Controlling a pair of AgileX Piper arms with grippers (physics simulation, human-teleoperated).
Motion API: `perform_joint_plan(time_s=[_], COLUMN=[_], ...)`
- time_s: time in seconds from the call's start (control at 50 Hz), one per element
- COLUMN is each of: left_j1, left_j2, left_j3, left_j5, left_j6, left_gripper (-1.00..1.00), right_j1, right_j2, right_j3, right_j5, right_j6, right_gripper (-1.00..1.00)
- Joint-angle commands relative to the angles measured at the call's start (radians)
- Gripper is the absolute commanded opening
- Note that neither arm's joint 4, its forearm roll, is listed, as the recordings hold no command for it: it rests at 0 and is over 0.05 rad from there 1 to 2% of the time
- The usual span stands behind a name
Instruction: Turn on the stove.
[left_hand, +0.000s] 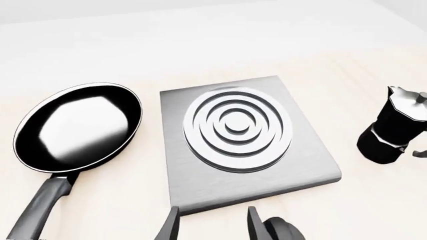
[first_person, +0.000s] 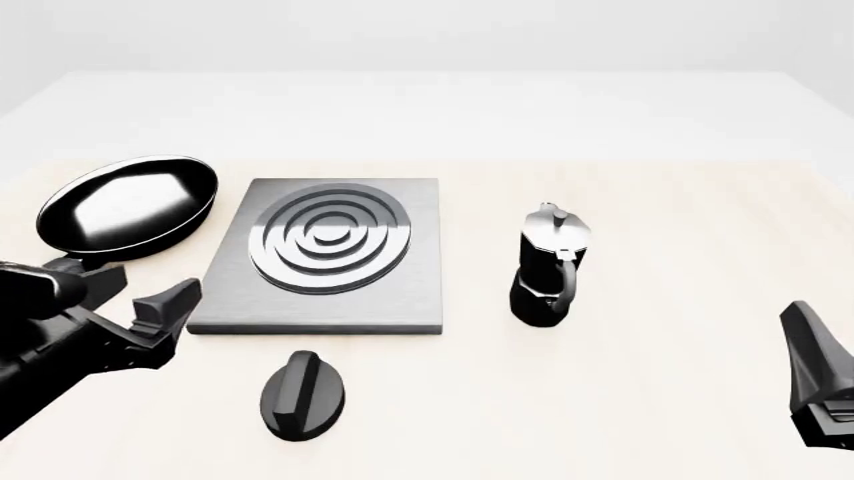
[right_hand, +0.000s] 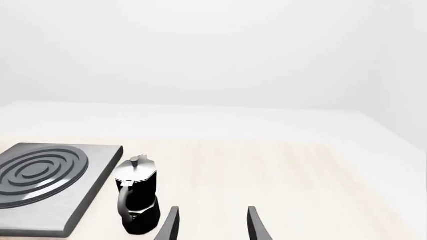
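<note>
The stove (first_person: 327, 258) lies flat on the desk (first_person: 641, 200) a little left of the middle of the front view, with its burner rings (first_person: 327, 243) raised on top; the knob (first_person: 303, 394) sits apart from it, low in the frame just below the slab's near edge, its ridge running roughly away from the camera. The frying pan (first_person: 130, 204) rests at the upper left, just beside the stove, and the moka pot (first_person: 547, 267) stands upright to the right of it. The left pincer (first_person: 158, 318) hangs at the left edge, its fingers apart and holding nothing, near the stove's lower left corner and to the upper left of the knob. The right pincer (right_hand: 210, 225) is likewise spread and empty, low at the right edge, well apart from everything. Reaching for the knob looks like the step in hand, and the left arm is the closer one. To do it well, I would bring the fingers down astride the ridge, square to it, close firmly, then twist about the knob's own centre without dragging it across the desk.
</note>
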Motion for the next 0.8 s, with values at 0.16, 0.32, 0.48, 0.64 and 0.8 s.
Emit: perform_joint_plan(time_s=[0.16,0.32,0.48,0.64,0.8], left_j1=[-0.137,-0.177,-0.240,-0.274,-0.296], left_j2=[0.244,0.310,0.352,0.393,0.436], left_j3=[-0.057,-0.081,-0.090,-0.095,-0.094], left_j5=[-0.033,-0.038,-0.042,-0.056,-0.074], left_j6=[-0.076,-0.127,-0.179,-0.224,-0.261], left_gripper=[1.00,1.00,1.00,1.00,1.00], right_j1=[0.001,0.002,0.003,0.002,0.002], right_j2=[0.000,0.001,0.001,0.000,0.000], right_j3=[0.000,0.001,0.001,0.001,0.001], right_j5=[0.004,0.005,0.004,0.002,0.000], right_j6=[0.003,0.000,0.001,0.002,0.004], right_gripper=[1.00,1.00,1.00,1.00,1.00])
